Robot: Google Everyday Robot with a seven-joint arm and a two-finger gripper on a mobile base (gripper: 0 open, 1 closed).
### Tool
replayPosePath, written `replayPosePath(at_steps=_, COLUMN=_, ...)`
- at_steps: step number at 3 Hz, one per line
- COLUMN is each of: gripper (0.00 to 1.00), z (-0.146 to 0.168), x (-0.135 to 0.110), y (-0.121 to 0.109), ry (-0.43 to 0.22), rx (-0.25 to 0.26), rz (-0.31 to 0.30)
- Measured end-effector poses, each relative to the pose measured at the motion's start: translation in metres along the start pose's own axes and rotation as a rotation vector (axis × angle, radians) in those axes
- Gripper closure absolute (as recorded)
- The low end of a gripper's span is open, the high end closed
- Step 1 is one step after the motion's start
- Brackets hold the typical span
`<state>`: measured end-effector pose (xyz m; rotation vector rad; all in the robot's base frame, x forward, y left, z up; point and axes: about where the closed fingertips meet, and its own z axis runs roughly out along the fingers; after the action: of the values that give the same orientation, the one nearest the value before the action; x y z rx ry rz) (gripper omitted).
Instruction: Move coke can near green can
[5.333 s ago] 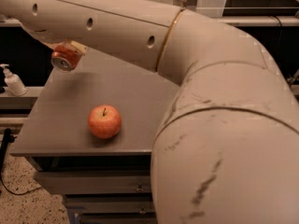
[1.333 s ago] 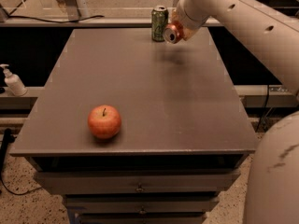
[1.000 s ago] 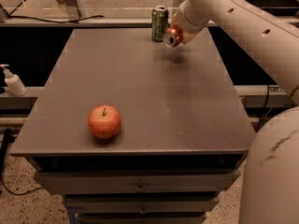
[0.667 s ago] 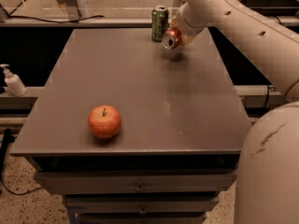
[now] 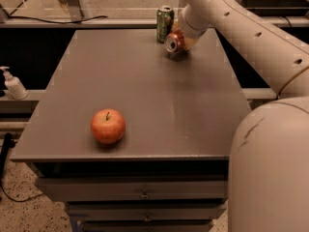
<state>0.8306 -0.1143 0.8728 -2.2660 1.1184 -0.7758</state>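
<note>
Surface: grey table (image 5: pixel 159 95) over drawers; a red apple (image 5: pixel 107 125) sits near its front left.
Gripper (image 5: pixel 183 37): at the far edge, opening around the coke can (image 5: pixel 172 43).
Coke can: tipped sideways, silver end facing the camera, just beside the green can (image 5: pixel 165 23).
Green can: upright at the far edge.

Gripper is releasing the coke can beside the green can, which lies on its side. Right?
No. The camera view shows the green can standing upright; the gripper is releasing the coke can beside it at the table's far edge.
</note>
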Motion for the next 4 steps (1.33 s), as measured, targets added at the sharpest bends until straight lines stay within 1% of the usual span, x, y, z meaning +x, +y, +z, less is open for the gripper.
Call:
replayPosePath(at_steps=1, gripper=0.59, z=0.0026, x=-0.0043, y=-0.0056, ry=-0.010, rx=-0.003, rz=-0.008)
replayPosePath(at_steps=3, gripper=0.12, z=0.0037, x=-0.0097, y=-0.0091, ry=-0.023, rx=-0.004, rz=-0.014)
replayPosePath(at_steps=4, gripper=0.00, z=0.0029, x=-0.0120, y=-0.0102, ry=-0.030, rx=-0.003, rz=-0.015)
